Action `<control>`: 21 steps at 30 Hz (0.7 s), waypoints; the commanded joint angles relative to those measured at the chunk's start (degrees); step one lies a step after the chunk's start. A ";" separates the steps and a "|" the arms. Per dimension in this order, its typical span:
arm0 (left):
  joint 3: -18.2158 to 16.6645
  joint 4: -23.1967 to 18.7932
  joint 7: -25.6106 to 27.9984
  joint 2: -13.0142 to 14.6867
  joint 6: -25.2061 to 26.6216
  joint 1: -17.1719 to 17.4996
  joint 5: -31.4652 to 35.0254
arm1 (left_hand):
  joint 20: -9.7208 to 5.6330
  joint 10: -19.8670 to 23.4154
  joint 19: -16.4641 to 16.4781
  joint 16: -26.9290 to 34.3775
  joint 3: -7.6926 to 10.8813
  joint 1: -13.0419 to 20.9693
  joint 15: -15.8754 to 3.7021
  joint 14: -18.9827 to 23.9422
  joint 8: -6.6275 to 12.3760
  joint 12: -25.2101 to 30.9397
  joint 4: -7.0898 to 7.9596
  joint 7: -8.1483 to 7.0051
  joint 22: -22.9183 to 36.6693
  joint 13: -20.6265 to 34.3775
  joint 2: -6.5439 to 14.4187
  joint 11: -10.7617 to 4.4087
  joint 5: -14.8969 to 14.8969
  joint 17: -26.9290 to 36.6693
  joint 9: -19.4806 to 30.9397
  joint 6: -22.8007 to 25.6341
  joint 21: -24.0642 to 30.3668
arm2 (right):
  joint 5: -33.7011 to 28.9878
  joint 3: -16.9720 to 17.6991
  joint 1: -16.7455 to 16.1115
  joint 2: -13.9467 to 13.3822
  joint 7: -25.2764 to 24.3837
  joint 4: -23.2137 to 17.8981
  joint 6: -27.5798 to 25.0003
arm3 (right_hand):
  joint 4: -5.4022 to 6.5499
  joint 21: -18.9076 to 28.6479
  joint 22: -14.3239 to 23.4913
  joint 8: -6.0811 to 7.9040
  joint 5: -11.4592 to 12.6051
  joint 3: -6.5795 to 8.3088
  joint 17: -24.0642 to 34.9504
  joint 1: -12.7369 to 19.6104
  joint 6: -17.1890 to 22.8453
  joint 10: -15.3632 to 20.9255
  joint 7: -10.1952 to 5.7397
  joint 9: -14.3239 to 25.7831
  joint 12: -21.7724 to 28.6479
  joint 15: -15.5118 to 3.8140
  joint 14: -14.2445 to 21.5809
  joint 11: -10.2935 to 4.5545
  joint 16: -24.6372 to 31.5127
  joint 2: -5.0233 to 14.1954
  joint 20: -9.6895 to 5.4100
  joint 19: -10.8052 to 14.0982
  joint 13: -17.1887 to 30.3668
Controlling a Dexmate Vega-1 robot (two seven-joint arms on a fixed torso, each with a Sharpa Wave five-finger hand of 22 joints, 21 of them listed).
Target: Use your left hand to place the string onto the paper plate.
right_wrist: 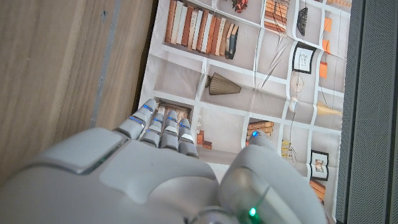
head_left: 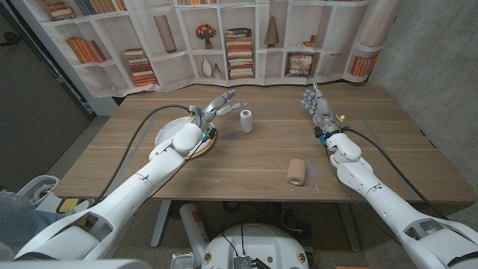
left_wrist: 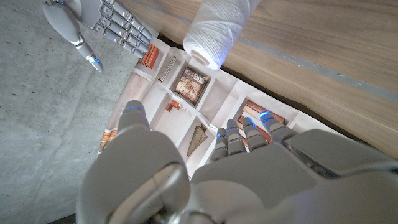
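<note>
The string is a white spool (head_left: 246, 120) standing upright on the wooden table, a little past the middle. It also shows ahead of my fingers in the left wrist view, as the spool (left_wrist: 217, 28). My left hand (head_left: 216, 104) hovers just to the spool's left, fingers apart and pointing at it, holding nothing. A small gap separates fingertips and spool. The paper plate (head_left: 160, 134) lies under my left wrist and forearm, partly hidden by them. My right hand (head_left: 317, 108) stands at the right with fingers spread upward, empty. The left wrist view shows my left hand (left_wrist: 236, 162) from behind.
A tan roll (head_left: 296, 171) lies on its side near the front edge, right of centre. A bookshelf-printed backdrop (head_left: 224, 37) hangs behind the table's far edge. My right hand (right_wrist: 174, 168) shows in its own wrist view and again as the right hand (left_wrist: 102, 25) beyond the spool.
</note>
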 commanded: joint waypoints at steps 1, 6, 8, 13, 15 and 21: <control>2.43 -0.62 -0.17 -0.53 3.78 -1.41 3.27 | 0.21 0.83 0.48 0.49 0.12 0.85 -0.05 0.46 0.31 0.39 -0.27 0.07 0.34 0.29 0.16 -0.09 0.42 0.19 0.25 0.67 -0.20 | 0.52 0.35 -0.79 -0.15 0.29 -0.27 0.35 | -0.35 0.02 0.25 0.49 0.28 0.10 0.13 0.41 0.53 0.39 -0.03 0.30 0.47 -0.08 0.40 -0.34 0.30 0.05 0.05 0.48 0.12; 2.85 -1.18 0.57 -0.68 4.77 -1.29 4.27 | 0.08 1.26 0.60 0.51 0.17 1.21 -0.05 0.72 0.44 0.48 -0.32 -0.06 0.35 0.30 0.40 -0.33 0.48 0.20 0.25 1.19 -0.22 | 0.69 0.58 -1.02 -0.42 0.30 -0.68 0.33 | -0.37 0.00 0.25 0.48 0.29 0.07 0.13 0.42 0.54 0.39 -0.03 0.30 0.47 -0.08 0.41 -0.25 0.30 0.06 0.08 0.48 0.12; 3.30 -1.51 0.87 -0.42 5.39 -1.45 5.41 | 0.12 1.48 0.71 0.61 0.19 1.38 -0.12 1.08 0.47 0.53 -0.34 -0.05 0.35 0.30 0.51 -0.51 0.50 0.20 0.26 1.35 -0.21 | 0.76 0.66 -1.10 -0.49 0.31 -0.77 0.35 | -0.38 -0.01 0.26 0.48 0.29 0.06 0.13 0.43 0.55 0.39 0.01 0.30 0.47 -0.05 0.43 -0.27 0.30 0.07 0.09 0.50 0.12; 4.25 -2.74 2.15 -0.39 8.18 -1.44 7.97 | 0.02 1.85 0.75 0.61 0.23 1.67 -0.23 1.28 0.58 0.60 -0.38 -0.04 0.36 0.31 0.70 -0.61 0.53 0.21 0.26 1.81 -0.26 | 0.87 0.77 -1.24 -0.60 0.36 -0.87 0.40 | -0.41 -0.01 0.26 0.49 0.30 0.03 0.14 0.43 0.59 0.42 -0.05 0.30 0.48 -0.07 0.45 -0.15 0.30 0.08 0.07 0.53 0.12; 4.36 -2.68 2.32 -0.42 8.25 -1.46 8.14 | 0.01 2.05 0.80 0.64 0.24 1.82 -0.31 1.47 0.64 0.64 -0.39 -0.05 0.36 0.31 0.80 -0.47 0.55 0.21 0.27 2.10 -0.27 | 0.98 0.82 -1.26 -0.63 0.44 -0.83 0.38 | -0.42 -0.02 0.26 0.49 0.31 0.02 0.14 0.44 0.60 0.44 -0.04 0.30 0.49 -0.04 0.46 -0.34 0.30 0.09 0.09 0.54 0.12; 5.11 -3.42 4.95 -0.70 10.76 -1.18 10.99 | 0.03 2.85 0.97 0.77 0.28 2.18 -0.38 2.08 0.75 0.84 -0.42 -0.25 0.37 0.32 1.06 -0.88 0.59 0.22 0.27 2.66 -0.29 | 1.14 0.87 -1.14 -0.49 0.75 -0.29 0.63 | -0.44 -0.03 0.26 0.50 0.31 -0.01 0.14 0.43 0.66 0.44 -0.04 0.31 0.49 -0.03 0.47 -0.29 0.29 0.10 0.14 0.56 0.12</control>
